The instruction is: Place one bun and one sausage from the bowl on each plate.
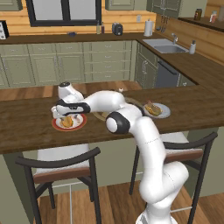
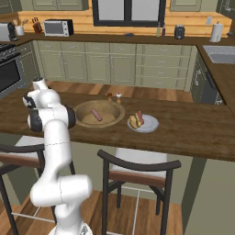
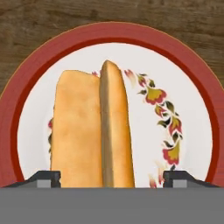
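Two dark fingertips stand wide apart at the bottom of the hand view, one on each side of a split bun, so the claw is spread open and grips nothing. The bun lies on the red-rimmed plate, whose cream centre carries a flower pattern. In the left base view the claw hangs just above that plate, which sits near the front edge of the wooden counter. Further along the counter, beyond the arm's elbow, is the wide tan bowl, with one sausage lying inside it. Just beside the bowl sits the pale grey plate, holding a bun and a second sausage close together. Behind the bowl, two small shakers stand at the counter's far edge.
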Controlling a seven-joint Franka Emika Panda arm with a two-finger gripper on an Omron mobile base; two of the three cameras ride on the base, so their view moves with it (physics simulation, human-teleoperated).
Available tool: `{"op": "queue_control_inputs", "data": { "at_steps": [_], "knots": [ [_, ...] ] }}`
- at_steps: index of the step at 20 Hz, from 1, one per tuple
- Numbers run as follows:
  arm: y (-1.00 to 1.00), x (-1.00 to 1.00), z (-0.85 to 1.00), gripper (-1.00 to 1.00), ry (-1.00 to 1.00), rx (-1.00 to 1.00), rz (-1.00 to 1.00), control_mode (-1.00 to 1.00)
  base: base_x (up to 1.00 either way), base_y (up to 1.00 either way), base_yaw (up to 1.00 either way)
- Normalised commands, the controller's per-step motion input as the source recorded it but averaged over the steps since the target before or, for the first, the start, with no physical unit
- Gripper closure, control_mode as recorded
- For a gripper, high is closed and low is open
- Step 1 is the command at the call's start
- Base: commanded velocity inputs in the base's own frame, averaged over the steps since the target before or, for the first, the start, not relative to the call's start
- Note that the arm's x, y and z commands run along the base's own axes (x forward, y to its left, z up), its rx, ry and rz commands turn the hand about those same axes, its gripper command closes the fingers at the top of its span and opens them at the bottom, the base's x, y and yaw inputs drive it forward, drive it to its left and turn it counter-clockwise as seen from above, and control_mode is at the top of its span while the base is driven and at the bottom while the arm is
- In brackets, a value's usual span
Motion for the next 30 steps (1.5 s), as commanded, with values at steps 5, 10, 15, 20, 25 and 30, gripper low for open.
{"op": "queue_control_inputs", "data": {
  "at_steps": [5,10,15,20,25,30],
  "knots": [
    [-0.51,-0.56,0.49,-1.00,-0.12,0.00,0.00,-1.00,0.00,0.00,0.00],
    [-0.52,-0.58,0.47,-1.00,-0.15,0.00,0.00,-1.00,0.00,0.00,0.00],
    [-0.55,-0.32,0.50,-1.00,-0.18,0.00,0.00,-1.00,0.00,0.00,0.00],
    [-0.87,-0.19,0.59,-1.00,-0.02,0.09,-0.02,-1.00,0.00,0.00,0.00],
    [-0.94,-0.12,0.52,-1.00,0.16,0.06,0.00,-1.00,0.00,0.00,0.00],
    [-0.87,-0.07,0.03,-1.00,0.09,-0.02,0.01,-1.00,0.00,0.00,0.00]
  ]
}}
